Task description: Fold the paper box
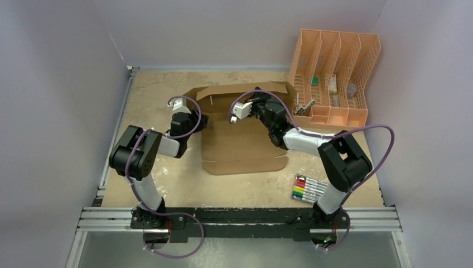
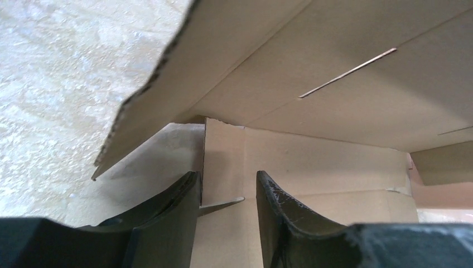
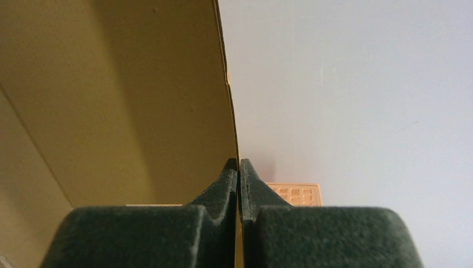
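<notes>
The paper box (image 1: 240, 148) is a brown cardboard sheet lying flat mid-table, with its back panel (image 1: 223, 92) lifted off the table. My right gripper (image 1: 256, 96) is shut on that raised panel. In the right wrist view the thin cardboard (image 3: 122, 84) runs straight between the closed fingers of the right gripper (image 3: 239, 162). My left gripper (image 1: 196, 120) is at the sheet's left edge. In the left wrist view the left gripper (image 2: 228, 181) stands with jaws apart over the flat cardboard (image 2: 334, 67), its left finger (image 2: 178, 212) at the sheet's side edge beside a short slit.
A peach slotted organizer (image 1: 334, 72) with small items stands at the back right, to the right of the right gripper, and shows again (image 3: 295, 194) in the right wrist view. A pack of coloured markers (image 1: 308, 188) lies at the front right. Walls enclose the table.
</notes>
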